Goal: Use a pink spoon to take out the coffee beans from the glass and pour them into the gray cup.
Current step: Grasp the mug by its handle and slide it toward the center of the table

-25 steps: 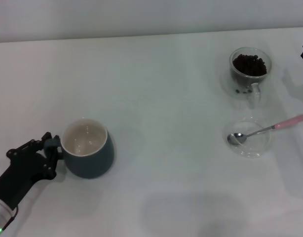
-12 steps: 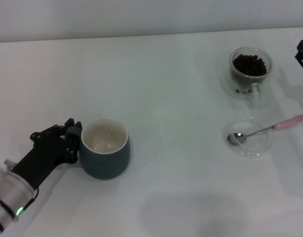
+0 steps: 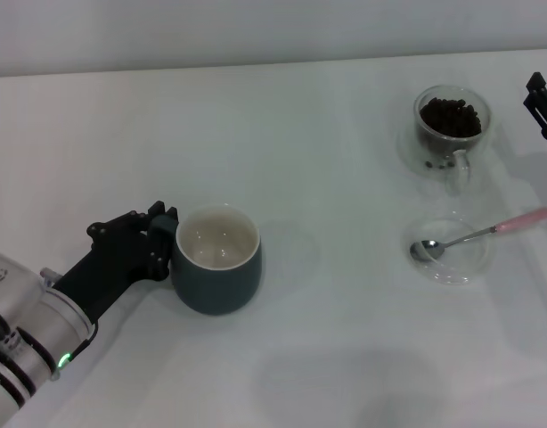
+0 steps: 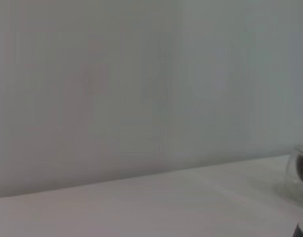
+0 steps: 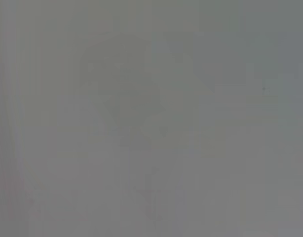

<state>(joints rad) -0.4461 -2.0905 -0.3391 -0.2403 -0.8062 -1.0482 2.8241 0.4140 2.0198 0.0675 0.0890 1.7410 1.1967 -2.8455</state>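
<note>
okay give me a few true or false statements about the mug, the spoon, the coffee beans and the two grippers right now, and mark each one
1. The gray cup holds coffee beans. False: its off-white inside shows no beans.
2. The pink spoon lies with its bowl in a shallow glass dish. True.
3. The coffee beans are in the glass. True.
4. The right gripper is holding the spoon. False: it sits at the table's far right edge beside the glass, apart from the spoon.
5. The left gripper is at the cup's handle side. True.
</note>
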